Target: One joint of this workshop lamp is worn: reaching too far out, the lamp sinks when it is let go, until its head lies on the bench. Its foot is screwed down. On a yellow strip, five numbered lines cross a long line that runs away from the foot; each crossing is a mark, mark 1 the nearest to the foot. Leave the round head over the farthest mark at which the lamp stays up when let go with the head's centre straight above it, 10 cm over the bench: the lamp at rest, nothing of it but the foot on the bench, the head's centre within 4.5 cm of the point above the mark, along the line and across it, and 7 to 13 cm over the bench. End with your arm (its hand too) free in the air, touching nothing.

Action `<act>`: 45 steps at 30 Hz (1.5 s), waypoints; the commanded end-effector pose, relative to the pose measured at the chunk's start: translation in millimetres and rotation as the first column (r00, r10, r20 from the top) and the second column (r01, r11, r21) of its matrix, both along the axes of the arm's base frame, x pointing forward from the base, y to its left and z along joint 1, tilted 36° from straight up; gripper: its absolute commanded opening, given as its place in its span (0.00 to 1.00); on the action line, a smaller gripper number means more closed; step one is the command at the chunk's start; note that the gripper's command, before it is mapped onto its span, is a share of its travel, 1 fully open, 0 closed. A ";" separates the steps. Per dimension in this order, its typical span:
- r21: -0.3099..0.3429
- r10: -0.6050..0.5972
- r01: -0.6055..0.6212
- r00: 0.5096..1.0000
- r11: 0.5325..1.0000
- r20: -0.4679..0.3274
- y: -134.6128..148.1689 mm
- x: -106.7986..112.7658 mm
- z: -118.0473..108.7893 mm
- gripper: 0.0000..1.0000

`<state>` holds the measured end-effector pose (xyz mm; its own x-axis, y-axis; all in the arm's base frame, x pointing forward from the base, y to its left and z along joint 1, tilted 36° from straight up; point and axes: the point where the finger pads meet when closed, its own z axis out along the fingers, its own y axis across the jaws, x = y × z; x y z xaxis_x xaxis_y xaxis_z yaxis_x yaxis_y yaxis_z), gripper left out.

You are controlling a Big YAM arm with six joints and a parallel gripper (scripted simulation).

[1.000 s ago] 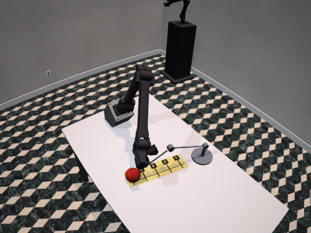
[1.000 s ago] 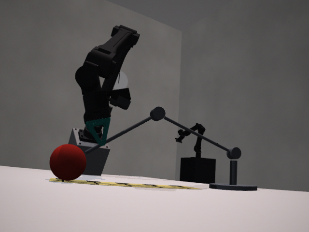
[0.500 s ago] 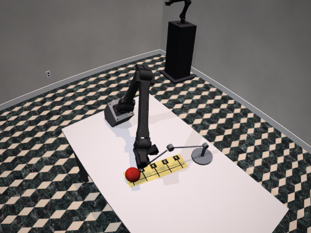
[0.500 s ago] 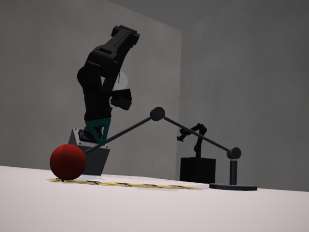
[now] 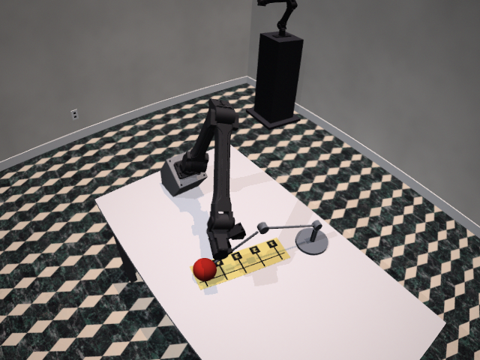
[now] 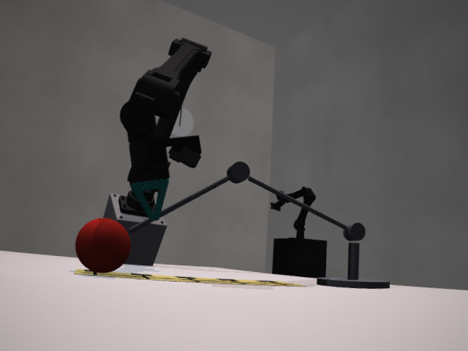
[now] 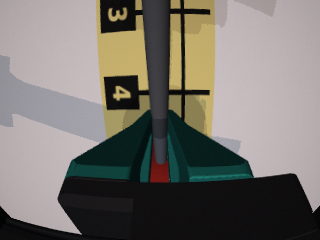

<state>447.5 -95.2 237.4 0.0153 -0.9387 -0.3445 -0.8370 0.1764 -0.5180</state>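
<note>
The lamp's red round head (image 5: 204, 269) rests on the far end of the yellow strip (image 5: 244, 261), over the mark farthest from the foot; it also shows in the low side view (image 6: 102, 245), touching the strip. The grey foot (image 5: 311, 241) stands at the strip's other end. Two thin rods run from the foot over an elbow joint (image 6: 238, 172) down to the head. My gripper (image 6: 153, 217) is shut on the lower rod (image 7: 156, 47) just behind the head. In the wrist view the green fingers clamp the rod above line 4 (image 7: 120, 92); line 3 (image 7: 118, 15) lies farther on.
My arm's base (image 5: 181, 175) stands at the bench's far side. A black pedestal (image 5: 277, 79) with another arm stands on the floor beyond the bench. The bench edge lies well away from the head.
</note>
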 end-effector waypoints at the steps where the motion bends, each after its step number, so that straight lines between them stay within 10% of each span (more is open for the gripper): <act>1: 0.027 0.032 -0.033 0.999 0.999 0.042 33.7 -5.5 37.2 0.00; 45: 0.032 0.043 -0.044 0.998 0.999 0.046 82.0 -11.0 79.5 0.00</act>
